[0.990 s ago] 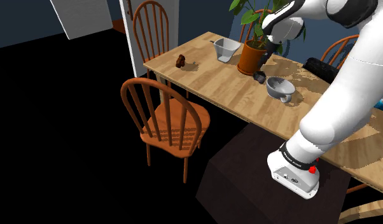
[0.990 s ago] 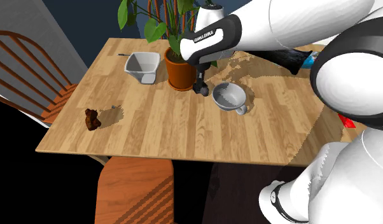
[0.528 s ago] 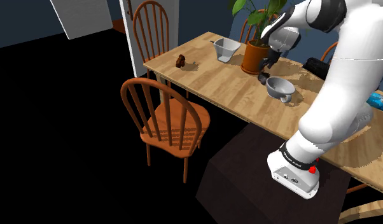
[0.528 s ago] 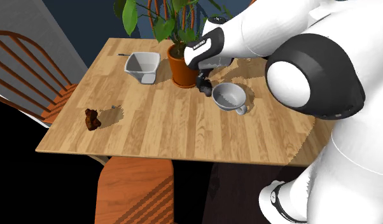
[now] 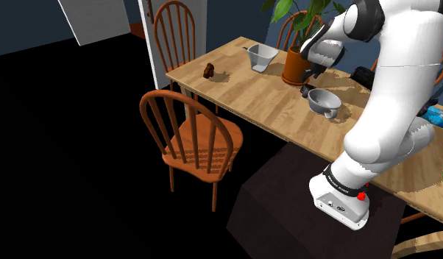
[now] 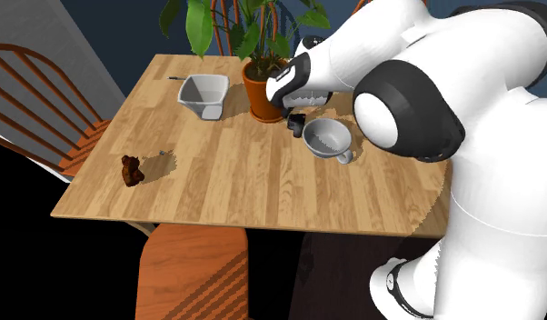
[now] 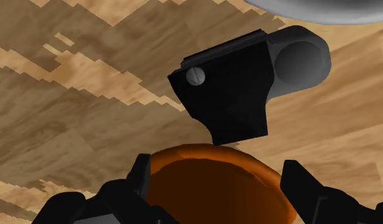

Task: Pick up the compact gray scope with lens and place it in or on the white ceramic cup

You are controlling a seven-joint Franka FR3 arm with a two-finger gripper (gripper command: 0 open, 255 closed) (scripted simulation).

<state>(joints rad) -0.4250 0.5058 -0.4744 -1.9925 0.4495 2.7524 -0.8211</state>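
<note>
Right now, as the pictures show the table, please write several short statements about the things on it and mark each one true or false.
1. The scope lies on the table, between the plant pot and the cup. True.
2. The hand is shut on the scope. False: its fingers stand apart and the scope lies free on the table.
3. The scope is inside the cup. False: it lies on the table beside the cup.
4. A small brown thing lies on the table, well apart from the plant pot. True.
5. The plant pot has tipped over. False: it stands upright.
</note>
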